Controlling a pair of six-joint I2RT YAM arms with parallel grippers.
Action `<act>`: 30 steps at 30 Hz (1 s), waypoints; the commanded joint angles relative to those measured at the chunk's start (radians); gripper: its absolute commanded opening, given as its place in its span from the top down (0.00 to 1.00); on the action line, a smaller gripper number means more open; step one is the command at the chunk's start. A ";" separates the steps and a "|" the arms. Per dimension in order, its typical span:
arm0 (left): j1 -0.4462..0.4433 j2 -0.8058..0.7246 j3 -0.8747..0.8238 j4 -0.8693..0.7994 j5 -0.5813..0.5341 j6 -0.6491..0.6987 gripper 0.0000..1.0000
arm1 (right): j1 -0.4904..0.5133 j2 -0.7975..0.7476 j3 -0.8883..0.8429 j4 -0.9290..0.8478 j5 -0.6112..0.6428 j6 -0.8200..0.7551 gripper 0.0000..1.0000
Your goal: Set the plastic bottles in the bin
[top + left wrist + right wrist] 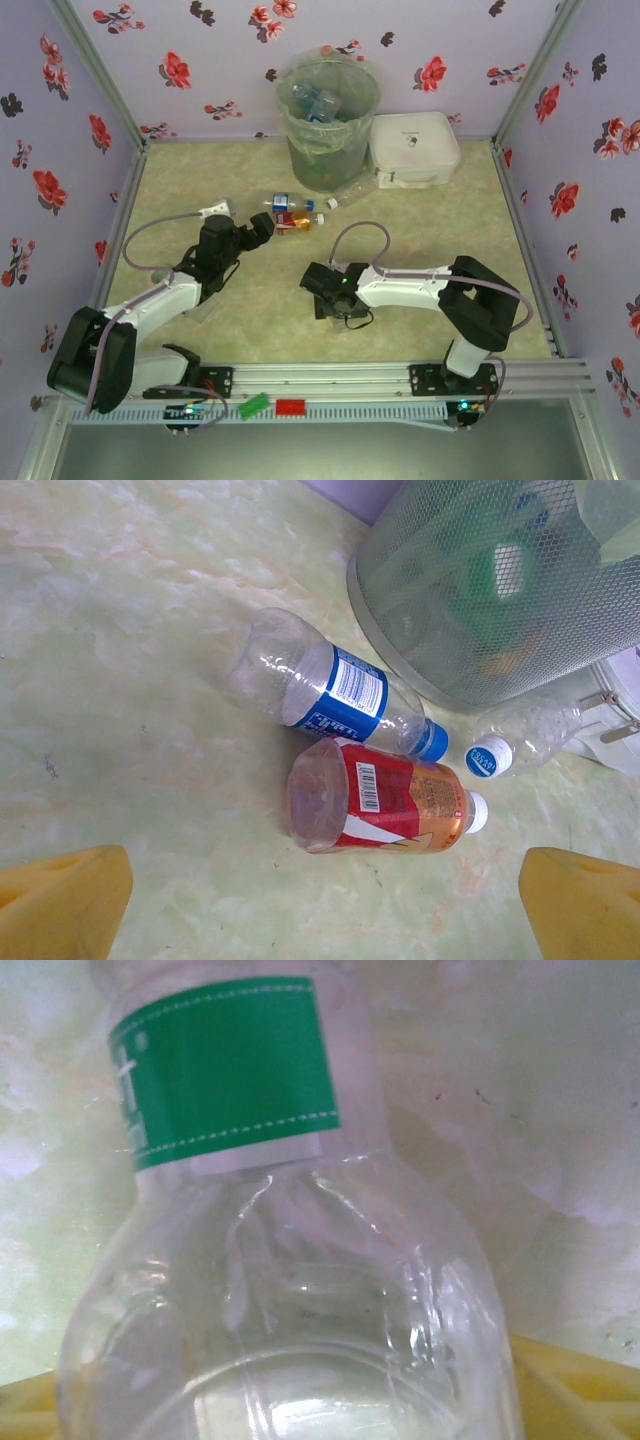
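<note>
Bin: one tall round grey-green mesh bin [326,150] lined with a translucent bag folded over its rim, at 12 o'clock on the counter. There are bottles inside, but their number cannot be counted.
Bottles at the bin's foot: three, all lying down at 6 to 7 o'clock from the bin. They are a clear plastic bottle with a blue label and blue cap [330,685], a red-orange labelled bottle with a white cap [385,805] just beside it, and a crumpled clear bottle with a blue-and-white cap [525,735] against the bin's base.
Bottle at the right hand: one clear plastic bottle with a green label [280,1260], between the two yellow fingers [580,1380].
Left hand [252,230]: fingers [60,905] wide apart and empty, at 8 o'clock from the three bottles.
Right hand [325,290]: near the counter's centre, at 6 o'clock from the bin. Whether it is clamped on the green-labelled bottle cannot be told.
Box: one flat white square box [413,145], at 3 o'clock just beside the bin.
Counter [440,250]: pale green and marbled.
Room: lilac walls [200,50] printed with red and dark flowers on three sides, and a metal rail [330,385] at 6 o'clock.
</note>
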 commanded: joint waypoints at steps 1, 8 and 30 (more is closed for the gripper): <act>-0.003 -0.004 0.006 -0.011 -0.024 -0.019 0.00 | 0.007 -0.015 -0.008 0.001 -0.003 0.010 0.32; -0.003 0.004 0.054 -0.044 -0.021 -0.004 0.00 | -0.013 -0.103 -0.006 0.002 0.049 -0.081 0.49; 0.086 0.154 0.406 -0.227 0.076 0.048 0.00 | -0.406 -0.365 0.135 0.251 0.010 -0.425 0.55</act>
